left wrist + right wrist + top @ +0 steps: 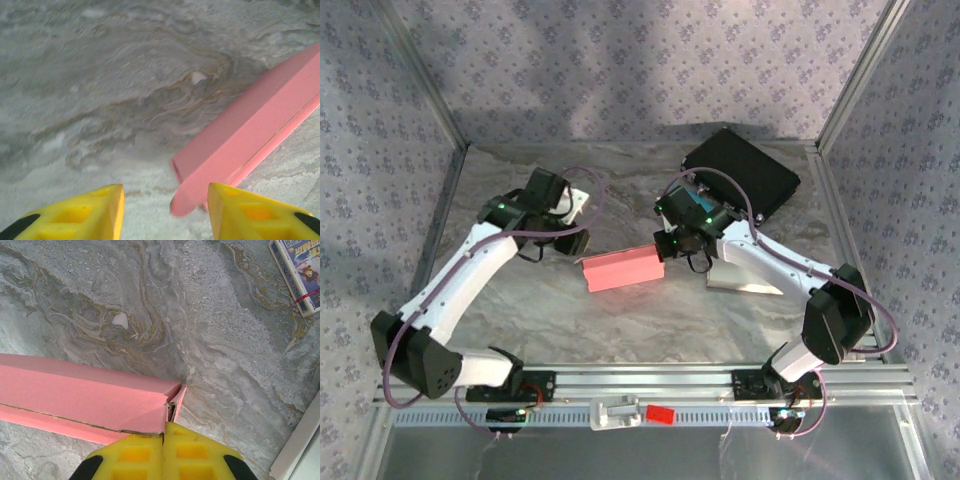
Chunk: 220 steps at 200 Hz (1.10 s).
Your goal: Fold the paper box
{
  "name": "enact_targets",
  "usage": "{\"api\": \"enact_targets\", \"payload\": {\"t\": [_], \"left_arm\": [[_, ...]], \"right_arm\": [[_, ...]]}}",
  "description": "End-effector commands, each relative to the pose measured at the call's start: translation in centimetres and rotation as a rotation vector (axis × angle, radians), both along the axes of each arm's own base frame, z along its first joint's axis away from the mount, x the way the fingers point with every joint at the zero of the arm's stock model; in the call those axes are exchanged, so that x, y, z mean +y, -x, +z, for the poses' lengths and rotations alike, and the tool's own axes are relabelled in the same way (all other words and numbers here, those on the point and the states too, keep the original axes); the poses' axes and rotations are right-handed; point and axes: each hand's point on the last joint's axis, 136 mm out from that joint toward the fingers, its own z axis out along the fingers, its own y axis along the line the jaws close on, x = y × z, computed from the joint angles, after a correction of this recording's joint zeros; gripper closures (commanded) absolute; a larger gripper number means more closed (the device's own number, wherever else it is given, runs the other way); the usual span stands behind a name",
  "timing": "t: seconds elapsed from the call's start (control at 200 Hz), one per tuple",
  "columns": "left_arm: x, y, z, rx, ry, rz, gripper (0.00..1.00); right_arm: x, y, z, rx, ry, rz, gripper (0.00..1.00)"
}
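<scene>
Left end effector (pixel 164 195) sits w/ fingers apart, and the left corner of the pink paper box (pixel 622 268) is not yet btwn them. Box lies mid surface (pixel 620 335). Right end effector (pixel 164 429) is pinched tight on the box's right-end flap.

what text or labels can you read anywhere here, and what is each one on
No text can be quoted.
On the printed pack in the right wrist view: coloured lettering, too blurred and cut off to read.
On the pink paper box: no print showing.
On the black case: no readable label.
</scene>
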Motion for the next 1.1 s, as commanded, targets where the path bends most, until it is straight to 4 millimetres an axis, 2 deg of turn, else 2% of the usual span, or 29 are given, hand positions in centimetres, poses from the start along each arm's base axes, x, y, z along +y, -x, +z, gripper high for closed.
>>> {"api": "enact_targets", "payload": {"t": [0.0, 0.33, 0.435, 0.67, 1.094], "left_arm": [[1.4, 3.2, -1.2, 0.12, -0.019, 0.037, 0.55], [0.9, 3.5, -3.6, 0.181, -0.005, -0.024, 0.57], [0.9, 3.3, -4.1, 0.185, -0.02, -0.037, 0.61], [0.0, 2.9, -4.8, 0.208, -0.004, -0.057, 0.69], [-0.6, 2.7, -5.5, 0.224, 0.008, -0.059, 0.77]], "right_arm": [[-0.3, 1.4, -1.8, 0.079, 0.053, 0.013, 1.0], [-0.2, 1.4, -1.9, 0.083, 0.053, 0.016, 1.0], [-0.1, 1.4, -1.9, 0.087, 0.052, 0.017, 1.0], [0.0, 1.4, -2.0, 0.091, 0.05, 0.018, 1.0], [-0.1, 1.3, -1.9, 0.09, 0.049, 0.016, 1.0]]}}
